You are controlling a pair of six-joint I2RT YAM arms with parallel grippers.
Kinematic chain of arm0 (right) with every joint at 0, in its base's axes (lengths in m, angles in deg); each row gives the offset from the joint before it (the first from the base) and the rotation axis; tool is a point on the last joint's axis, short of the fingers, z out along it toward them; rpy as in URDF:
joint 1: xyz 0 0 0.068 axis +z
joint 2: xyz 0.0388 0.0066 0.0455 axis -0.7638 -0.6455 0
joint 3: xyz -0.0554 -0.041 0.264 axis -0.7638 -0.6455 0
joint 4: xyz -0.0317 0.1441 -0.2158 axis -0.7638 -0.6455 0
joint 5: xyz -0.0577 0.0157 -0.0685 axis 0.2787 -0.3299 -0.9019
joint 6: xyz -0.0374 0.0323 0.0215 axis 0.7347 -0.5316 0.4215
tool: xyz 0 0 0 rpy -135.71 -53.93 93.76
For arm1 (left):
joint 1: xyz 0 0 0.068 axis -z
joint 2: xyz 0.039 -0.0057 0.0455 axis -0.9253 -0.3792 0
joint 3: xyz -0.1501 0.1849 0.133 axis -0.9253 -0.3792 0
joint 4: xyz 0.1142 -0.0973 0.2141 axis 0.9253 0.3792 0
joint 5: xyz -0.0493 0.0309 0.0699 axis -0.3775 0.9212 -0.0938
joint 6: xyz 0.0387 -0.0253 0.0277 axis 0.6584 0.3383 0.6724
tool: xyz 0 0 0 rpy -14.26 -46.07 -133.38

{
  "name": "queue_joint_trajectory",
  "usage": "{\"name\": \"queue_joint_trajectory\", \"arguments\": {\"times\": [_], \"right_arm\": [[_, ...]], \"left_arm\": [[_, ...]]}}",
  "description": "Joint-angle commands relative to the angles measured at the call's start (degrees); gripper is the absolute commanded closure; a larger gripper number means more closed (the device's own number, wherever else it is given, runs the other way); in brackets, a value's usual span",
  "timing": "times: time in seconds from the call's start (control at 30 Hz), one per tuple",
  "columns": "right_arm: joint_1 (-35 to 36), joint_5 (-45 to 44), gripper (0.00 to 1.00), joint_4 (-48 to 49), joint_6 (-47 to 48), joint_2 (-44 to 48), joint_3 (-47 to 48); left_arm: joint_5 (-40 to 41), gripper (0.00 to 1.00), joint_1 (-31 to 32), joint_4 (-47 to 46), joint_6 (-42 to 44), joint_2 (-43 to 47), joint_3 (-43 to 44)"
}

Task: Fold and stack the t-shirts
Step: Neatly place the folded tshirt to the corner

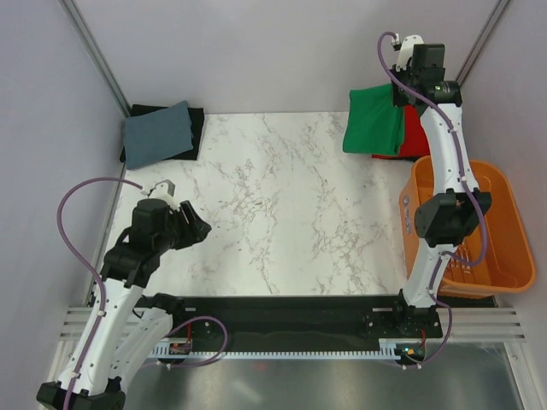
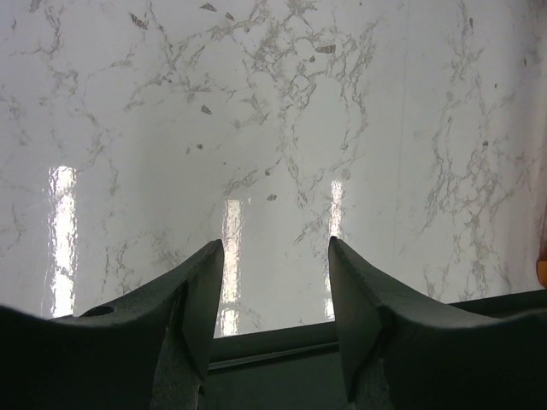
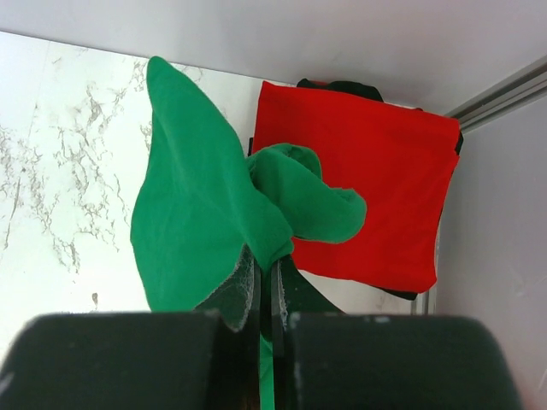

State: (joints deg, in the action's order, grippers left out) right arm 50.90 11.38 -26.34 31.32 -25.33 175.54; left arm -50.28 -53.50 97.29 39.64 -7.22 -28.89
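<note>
The folded green t-shirt hangs from my right gripper at the far right of the table, lifted above the table. In the right wrist view the gripper is shut on the green t-shirt, which droops in folds in front of the jaws. The red t-shirt lies folded flat at the far right corner, just beside and partly under the green one; it shows as a square. My left gripper is open and empty over bare marble at the near left.
An orange slatted basket stands at the right edge. A grey-blue folded cloth on a black cloth lies at the far left corner. A black cloth lies under the red t-shirt. Frame posts stand at both far corners.
</note>
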Motion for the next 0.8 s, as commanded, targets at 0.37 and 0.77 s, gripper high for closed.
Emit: {"name": "queue_joint_trajectory", "arguments": {"times": [0.37, 0.77], "right_arm": [[-8.3, 10.4, 1.00, 3.2, 0.7, -3.6, 9.2], [-14.0, 17.2, 1.00, 7.2, 2.8, -12.5, 12.7]], "left_arm": [[1.8, 0.42, 0.1, -0.1, -1.6, -2.3, 0.3], [2.5, 0.42, 0.2, 0.0, -2.0, -3.0, 0.2]]}}
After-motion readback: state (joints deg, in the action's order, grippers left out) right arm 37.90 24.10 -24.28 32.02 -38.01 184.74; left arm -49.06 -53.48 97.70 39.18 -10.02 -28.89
